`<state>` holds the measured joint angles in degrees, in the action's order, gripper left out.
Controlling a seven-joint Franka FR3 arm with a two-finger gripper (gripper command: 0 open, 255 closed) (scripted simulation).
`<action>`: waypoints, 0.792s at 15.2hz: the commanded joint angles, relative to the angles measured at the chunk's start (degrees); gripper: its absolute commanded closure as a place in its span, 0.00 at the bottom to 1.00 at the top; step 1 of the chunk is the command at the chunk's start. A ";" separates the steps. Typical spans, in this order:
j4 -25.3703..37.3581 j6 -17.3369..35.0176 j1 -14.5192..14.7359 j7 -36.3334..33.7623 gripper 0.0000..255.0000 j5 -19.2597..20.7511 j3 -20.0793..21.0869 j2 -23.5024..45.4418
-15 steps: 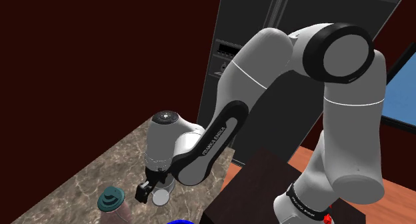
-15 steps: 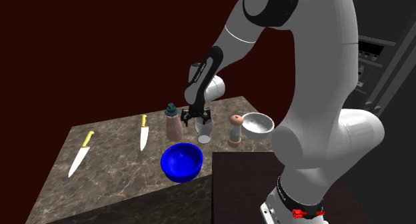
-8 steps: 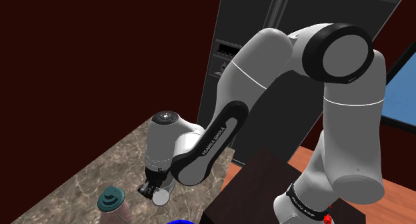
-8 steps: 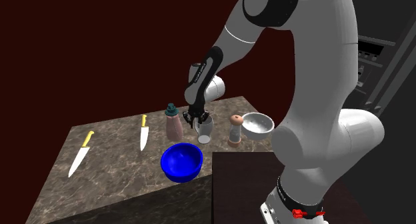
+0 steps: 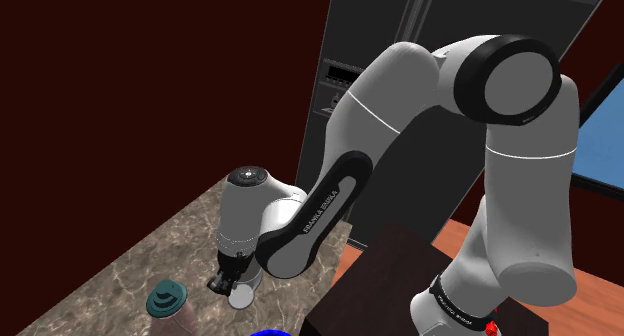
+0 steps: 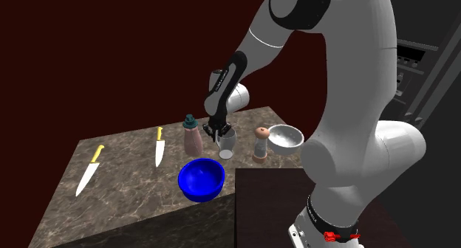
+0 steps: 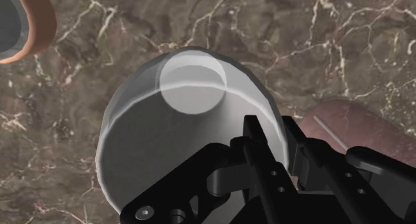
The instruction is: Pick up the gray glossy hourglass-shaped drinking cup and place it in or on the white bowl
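Observation:
The grey glossy cup (image 6: 227,143) stands upright on the marble counter (image 6: 125,191), between a brown bottle and a wooden mill. My gripper (image 6: 219,131) comes down on it from above. In the wrist view the two black fingers (image 7: 263,153) stand close together, clasping the cup's (image 7: 167,123) rim wall on one side, and the round bottom shows inside. From the shoulder view the gripper (image 5: 225,281) is at the cup (image 5: 240,295) near the counter's edge. The pale bowl (image 6: 285,136) sits on the counter at the second exterior view's right, past the mill.
A blue bowl (image 6: 201,178) sits in front of the cup. The brown bottle with a teal cap (image 6: 192,136) and the wooden mill (image 6: 259,143) flank it closely. Two yellow-handled knives (image 6: 90,169) (image 6: 159,145) lie further left. The dark stand (image 6: 273,202) borders the counter.
The fingers have gone from wide open around the cup's rim to shut on it. The arm and the cup have stayed in place.

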<state>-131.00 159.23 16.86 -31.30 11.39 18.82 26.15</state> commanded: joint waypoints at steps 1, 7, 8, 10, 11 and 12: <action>-0.21 -0.62 -0.35 0.25 1.00 -0.40 0.41 -0.70; -0.92 -4.31 -2.30 1.96 1.00 -3.06 2.90 -5.17; -1.00 -4.95 -2.60 2.26 1.00 -3.54 3.28 -5.91; -1.10 -6.24 -3.16 2.88 1.00 -4.52 4.01 -7.37; -1.14 -6.89 -3.42 3.20 1.00 -5.02 4.36 -8.10; -1.15 -7.55 -3.68 3.51 1.00 -5.51 4.69 -8.82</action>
<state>-132.19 152.47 13.45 -28.12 6.43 23.12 18.12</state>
